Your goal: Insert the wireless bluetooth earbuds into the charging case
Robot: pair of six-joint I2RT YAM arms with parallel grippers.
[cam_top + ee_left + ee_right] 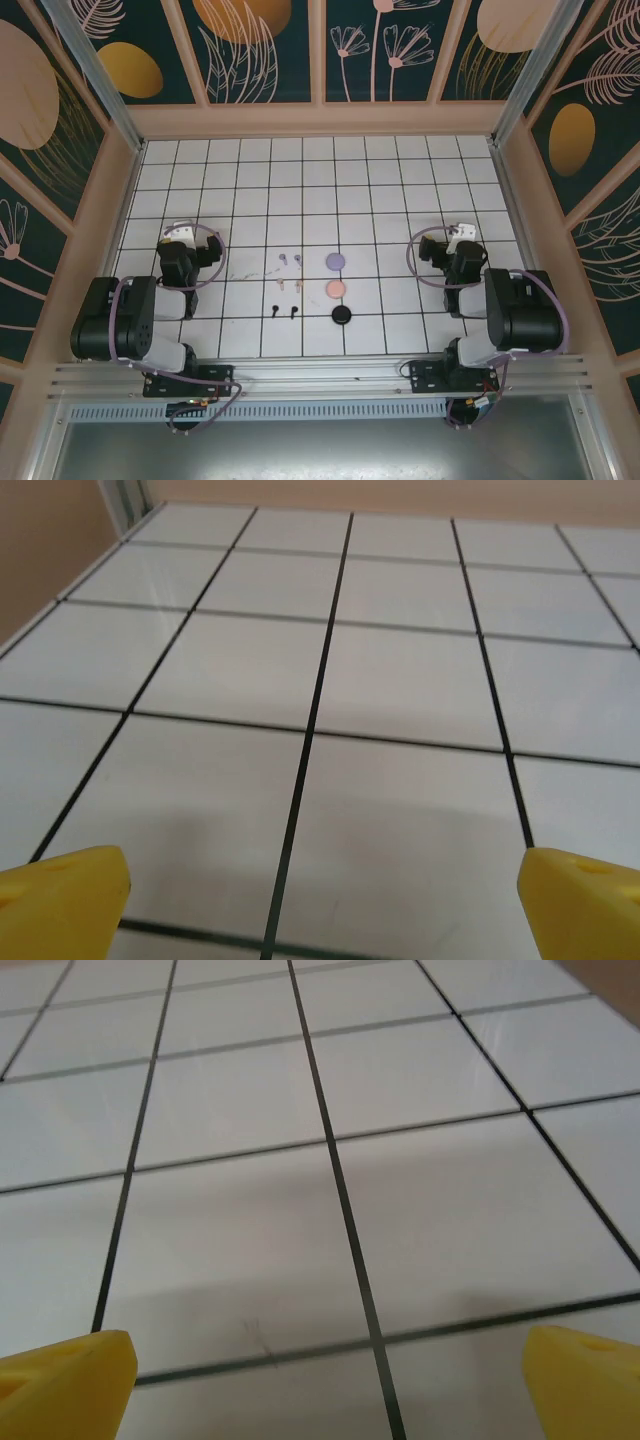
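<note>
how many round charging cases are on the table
3, in one column: the lilac case farthest back, the pink case in the middle, the black case nearest the front. None looks hidden.

A robot test cell in a lab, by the look of it: a white table ruled in a black grid (400, 190) runs ahead of the left pincer (320, 905) and right pincer (325, 1375), walled by wood-framed dark panels printed with leaves (265, 45). Behind the pincers, a ribbed aluminium rail (320, 372) carries the black left arm (118, 318) and black right arm (520, 312).

Six earbuds (283, 258), three cases (335, 261).
</note>
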